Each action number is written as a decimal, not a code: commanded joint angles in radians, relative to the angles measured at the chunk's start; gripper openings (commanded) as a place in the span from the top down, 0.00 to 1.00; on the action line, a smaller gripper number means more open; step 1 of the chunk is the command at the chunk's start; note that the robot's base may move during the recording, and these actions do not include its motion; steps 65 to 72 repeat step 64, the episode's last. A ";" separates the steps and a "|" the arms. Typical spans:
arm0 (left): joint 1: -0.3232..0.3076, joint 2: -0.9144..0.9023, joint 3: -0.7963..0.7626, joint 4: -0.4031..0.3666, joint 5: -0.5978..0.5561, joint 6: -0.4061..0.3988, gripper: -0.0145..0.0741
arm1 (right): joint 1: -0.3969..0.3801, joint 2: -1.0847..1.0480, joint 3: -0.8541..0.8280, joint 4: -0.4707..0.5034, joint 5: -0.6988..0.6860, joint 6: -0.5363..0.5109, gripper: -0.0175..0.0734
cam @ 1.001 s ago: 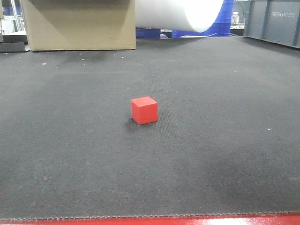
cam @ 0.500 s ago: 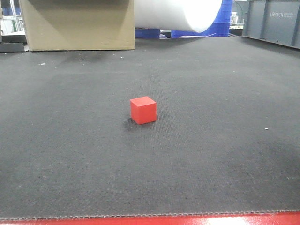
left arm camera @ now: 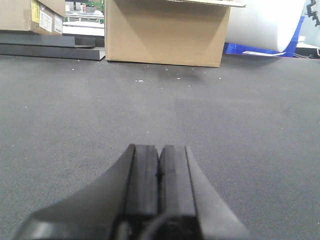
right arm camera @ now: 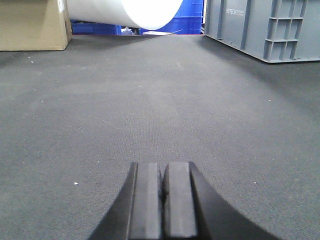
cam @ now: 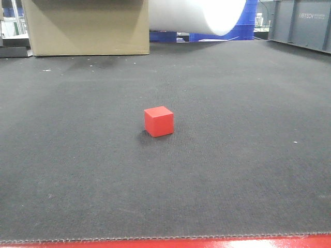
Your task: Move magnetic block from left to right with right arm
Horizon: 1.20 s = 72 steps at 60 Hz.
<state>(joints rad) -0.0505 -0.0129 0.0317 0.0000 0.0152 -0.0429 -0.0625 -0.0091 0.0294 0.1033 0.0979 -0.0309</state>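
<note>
Both grippers left [left arm camera: 159,165], right [right arm camera: 162,185] clenched empty | magnetic block [cam: 159,121] unmoved on mat [cam: 248,170]

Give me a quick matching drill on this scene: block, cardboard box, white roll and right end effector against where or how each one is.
Things:
1. magnetic block
2. cardboard box
3. white roll
4. right end effector

States:
A. shut, holding nothing
B. far edge of the mat, towards the left
C. alone mid-mat, untouched
D. lying at the far edge, right of the box

Pairs: 1-C, 2-B, 3-D, 4-A
</note>
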 commanded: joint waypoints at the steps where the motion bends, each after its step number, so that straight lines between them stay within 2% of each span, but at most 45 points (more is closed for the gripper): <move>1: -0.001 -0.012 0.010 0.000 -0.087 -0.004 0.97 | -0.005 -0.020 -0.004 -0.001 -0.098 0.004 0.74; 72: -0.001 -0.012 0.010 0.000 -0.087 -0.004 0.97 | -0.005 -0.020 -0.004 -0.001 -0.098 0.004 0.74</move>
